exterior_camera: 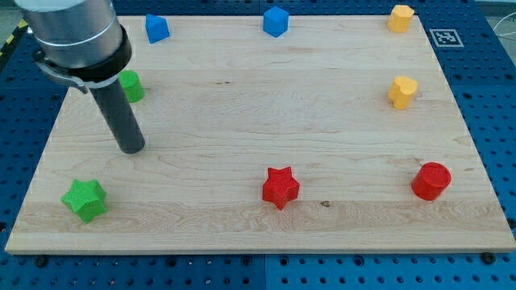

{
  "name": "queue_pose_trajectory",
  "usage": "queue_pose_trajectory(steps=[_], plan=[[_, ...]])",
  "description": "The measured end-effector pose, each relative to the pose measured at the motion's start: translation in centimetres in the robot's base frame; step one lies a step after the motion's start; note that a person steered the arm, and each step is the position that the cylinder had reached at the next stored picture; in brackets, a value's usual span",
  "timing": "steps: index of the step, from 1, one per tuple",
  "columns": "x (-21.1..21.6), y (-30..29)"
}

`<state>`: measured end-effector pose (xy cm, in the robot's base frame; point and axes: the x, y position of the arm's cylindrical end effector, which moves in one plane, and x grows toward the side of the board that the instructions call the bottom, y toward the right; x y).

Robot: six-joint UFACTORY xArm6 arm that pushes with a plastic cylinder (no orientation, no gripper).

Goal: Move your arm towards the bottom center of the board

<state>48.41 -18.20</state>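
Note:
My tip point(131, 149) rests on the wooden board point(242, 105) at the view's left, about mid-height. A green star block point(85, 200) lies below and left of it. A green block point(131, 85) sits just above it, partly hidden by the arm. A red star block point(280, 187) lies at the bottom centre, far to the right of my tip. A red cylinder point(431, 180) sits at the bottom right.
A blue block point(156, 28) and a blue cube point(276, 21) sit along the top edge. A yellow block point(400, 17) is at the top right and a yellow heart-like block point(402, 92) below it. A marker tag point(444, 37) is just right of the board's top right corner.

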Motion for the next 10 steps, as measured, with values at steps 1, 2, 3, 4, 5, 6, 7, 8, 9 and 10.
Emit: queue_pose_trajectory(steps=[1,2,3,4,5,6,7,8,9,10], plan=[[0.0,-0.4],[0.2,-0.4],[1.2,-1.5],[2.2,-2.5],[2.3,-2.6],[2.3,-2.5],[2.3,-2.5],[2.4,-2.4],[2.7,-1.8],[3.2,-0.7]])
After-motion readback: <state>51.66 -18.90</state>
